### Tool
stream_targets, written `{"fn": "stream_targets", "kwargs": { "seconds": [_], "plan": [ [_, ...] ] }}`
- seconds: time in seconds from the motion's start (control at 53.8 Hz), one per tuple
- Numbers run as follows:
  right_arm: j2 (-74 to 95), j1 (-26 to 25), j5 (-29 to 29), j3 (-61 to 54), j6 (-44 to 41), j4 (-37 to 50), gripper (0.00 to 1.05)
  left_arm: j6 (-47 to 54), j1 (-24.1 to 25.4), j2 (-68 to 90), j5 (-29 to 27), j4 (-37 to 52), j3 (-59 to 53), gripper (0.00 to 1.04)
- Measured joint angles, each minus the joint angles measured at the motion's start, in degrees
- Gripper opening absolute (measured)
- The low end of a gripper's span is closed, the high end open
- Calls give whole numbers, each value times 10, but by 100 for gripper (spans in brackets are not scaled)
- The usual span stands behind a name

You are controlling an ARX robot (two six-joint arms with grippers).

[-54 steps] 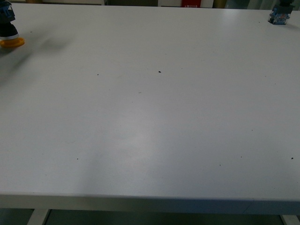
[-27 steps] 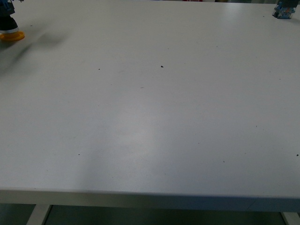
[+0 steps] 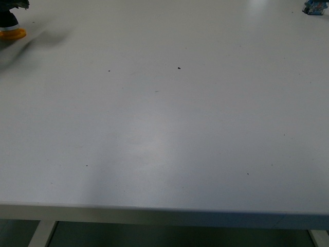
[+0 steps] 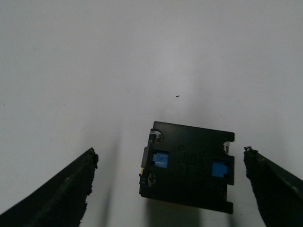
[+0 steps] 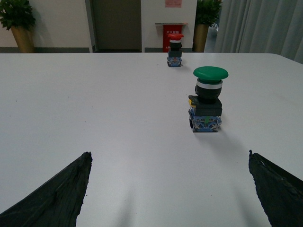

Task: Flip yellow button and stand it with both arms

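Spanning every view, plain white tabletop [image 3: 164, 134]. Left black pincer [image 4: 170, 155] released, fingers wide apart on either side of the yellow-capped push-button switch with black-and-blue body [image 3: 11, 32], not touching it. The switch rests cap-down at the tabletop's far left. Right black pincer [image 5: 169, 158] likewise released, facing an upright green mushroom-cap switch [image 5: 208, 97], with a red-capped switch [image 5: 175, 48] well beyond.

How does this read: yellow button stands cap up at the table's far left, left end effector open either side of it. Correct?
No: the yellow button stands cap down, orange cap on the table, as the front view shows. Far left and open left end effector are right.
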Motion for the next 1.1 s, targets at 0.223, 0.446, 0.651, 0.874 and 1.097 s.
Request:
{"fn": "stream_targets", "kwargs": {
  "seconds": [0.223, 0.446, 0.651, 0.874, 1.097],
  "plan": [
    [0, 0, 0, 0, 0, 0, 97, -3, 0, 2, -3, 12, 0, 69],
    [0, 0, 0, 0, 0, 0, 97, -8, -2, 1, -4, 14, 0, 44],
    [0, 0, 0, 0, 0, 0, 97, -29, -5, 1, -9, 10, 1, 36],
    [0, 0, 0, 0, 0, 0, 97, -49, -15, -17, 0, 32, -22, 36],
    [0, 0, 0, 0, 0, 0, 97, -94, -36, -49, 17, 67, -66, 36]
  ]
}}
